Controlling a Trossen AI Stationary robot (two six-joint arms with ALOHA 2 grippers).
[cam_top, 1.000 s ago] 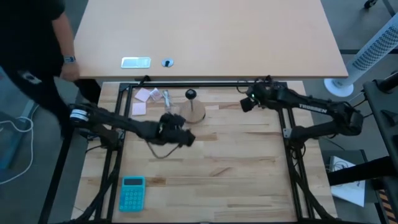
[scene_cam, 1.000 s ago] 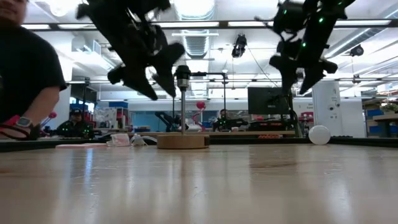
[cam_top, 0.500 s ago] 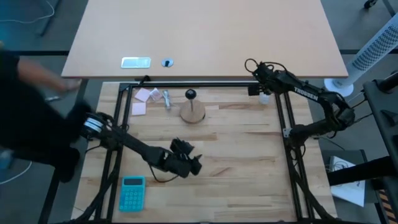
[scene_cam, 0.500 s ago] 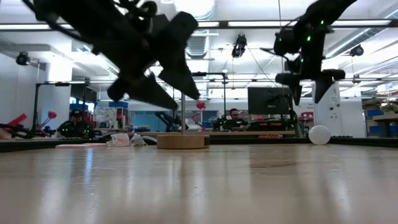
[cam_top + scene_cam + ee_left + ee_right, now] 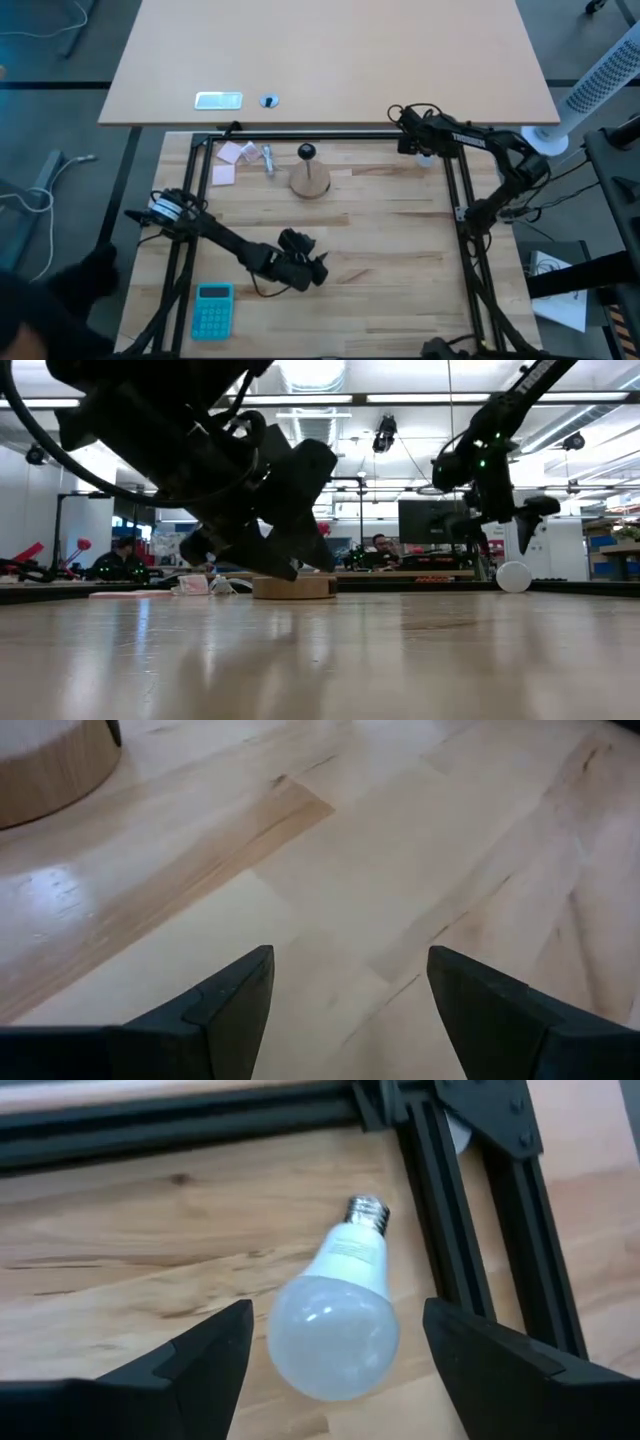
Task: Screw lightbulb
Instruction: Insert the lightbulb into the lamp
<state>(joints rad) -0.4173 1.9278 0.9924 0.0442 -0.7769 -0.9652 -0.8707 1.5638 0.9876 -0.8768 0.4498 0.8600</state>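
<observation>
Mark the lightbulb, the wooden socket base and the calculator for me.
lightbulb (image 5: 335, 1335): right wrist view, frosted globe.
wooden socket base (image 5: 310, 183): high view, disc's top face.
calculator (image 5: 211, 311): high view, middle of keypad.

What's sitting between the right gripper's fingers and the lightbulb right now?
Nothing. In the right wrist view the right gripper hangs open above the lightbulb, which lies on bare wood beside the black frame rail.

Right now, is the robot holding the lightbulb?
No, the lightbulb lies on the table between the right tool's open fingers, untouched.
</observation>
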